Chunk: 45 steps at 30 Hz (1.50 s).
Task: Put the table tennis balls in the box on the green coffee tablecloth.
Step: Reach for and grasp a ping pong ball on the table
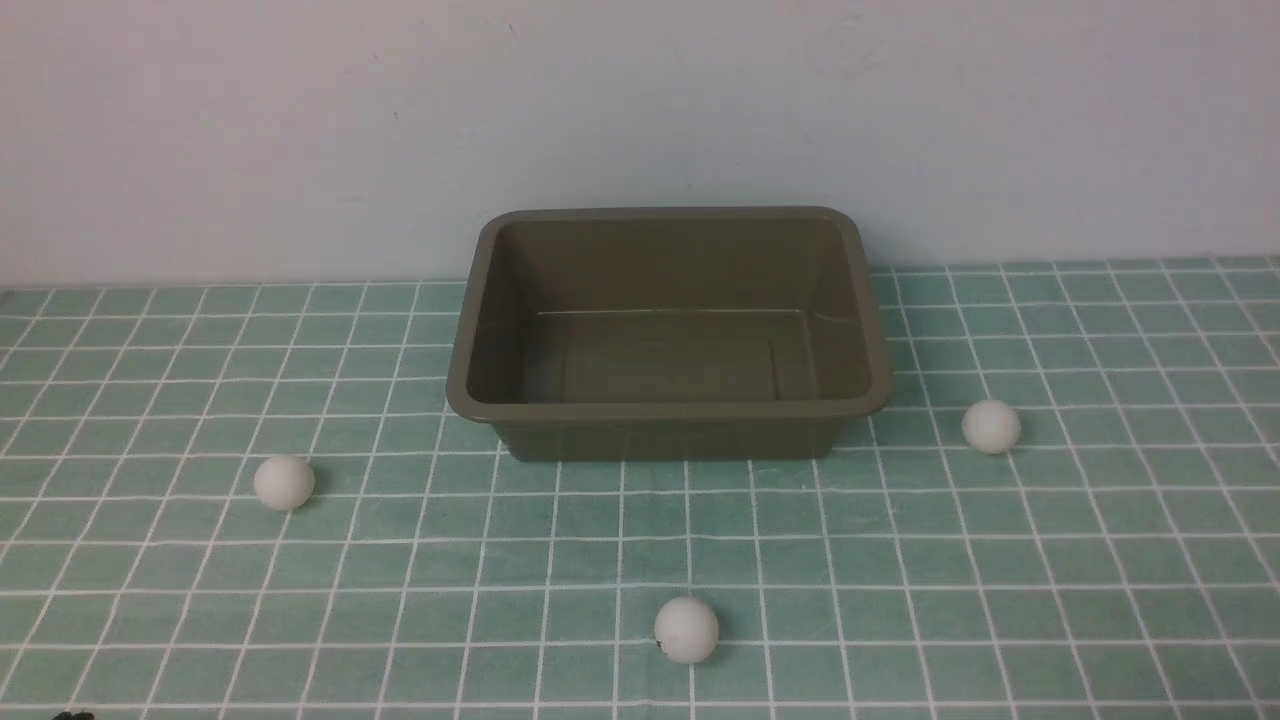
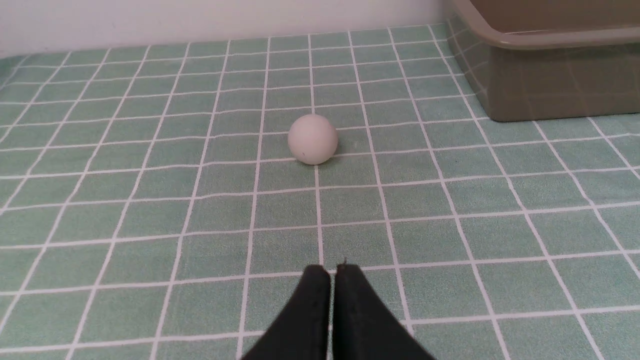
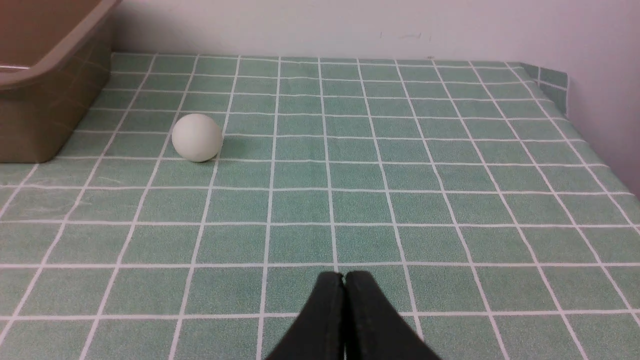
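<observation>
The olive-brown box [image 1: 668,408] stands empty at the back middle of the green checked tablecloth [image 1: 900,560]. Three white table tennis balls lie on the cloth: one at the left [image 1: 284,482], one at the front middle [image 1: 686,630] with a small dark mark, one at the right [image 1: 991,426]. In the left wrist view my left gripper [image 2: 333,270] is shut and empty, short of the left ball [image 2: 313,139], with the box's corner [image 2: 550,75] beyond. In the right wrist view my right gripper [image 3: 344,276] is shut and empty, short of the right ball [image 3: 197,137], beside the box [image 3: 40,100].
A pale wall runs close behind the box. In the right wrist view the cloth's far corner [image 3: 552,80] ends against a side wall. Neither arm shows in the front view, only a dark speck at the bottom left corner [image 1: 72,715].
</observation>
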Each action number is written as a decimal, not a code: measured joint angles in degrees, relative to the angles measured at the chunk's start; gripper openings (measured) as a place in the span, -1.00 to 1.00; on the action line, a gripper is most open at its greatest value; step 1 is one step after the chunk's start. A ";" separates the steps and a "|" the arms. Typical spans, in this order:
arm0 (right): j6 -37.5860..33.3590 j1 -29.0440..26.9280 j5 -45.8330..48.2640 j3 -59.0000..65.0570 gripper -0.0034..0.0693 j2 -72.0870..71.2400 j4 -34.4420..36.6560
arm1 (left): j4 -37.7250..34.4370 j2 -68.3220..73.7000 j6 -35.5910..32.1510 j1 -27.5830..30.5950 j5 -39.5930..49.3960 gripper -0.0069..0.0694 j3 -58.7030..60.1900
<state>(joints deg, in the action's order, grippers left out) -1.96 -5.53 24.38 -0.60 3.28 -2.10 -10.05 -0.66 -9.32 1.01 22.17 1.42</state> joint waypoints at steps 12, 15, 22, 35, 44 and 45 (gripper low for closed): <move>0.00 0.00 0.00 0.00 -0.95 0.00 0.00 | 0.00 0.00 0.00 0.00 0.00 -0.83 0.00; 0.00 0.00 0.00 0.00 -0.95 0.00 0.00 | 0.00 0.00 0.00 0.00 0.00 -0.83 0.00; 0.00 0.00 -0.07 0.00 -0.95 0.00 -0.06 | 0.00 0.00 0.00 0.00 0.00 -0.83 0.00; 0.54 0.00 -22.92 0.00 -0.95 0.00 -0.48 | 0.00 0.00 0.00 0.00 0.00 -0.83 0.00; 1.01 0.00 -37.72 0.00 -0.95 0.00 -0.67 | 0.00 0.00 0.00 0.00 0.00 -0.83 0.00; 1.01 0.00 -39.68 0.00 -0.95 0.00 -0.67 | 0.00 0.00 0.00 0.00 0.00 -0.83 0.00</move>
<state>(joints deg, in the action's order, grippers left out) -0.95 -5.53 -15.30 -0.60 3.28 -2.77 -10.05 -0.66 -9.32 1.01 22.17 1.42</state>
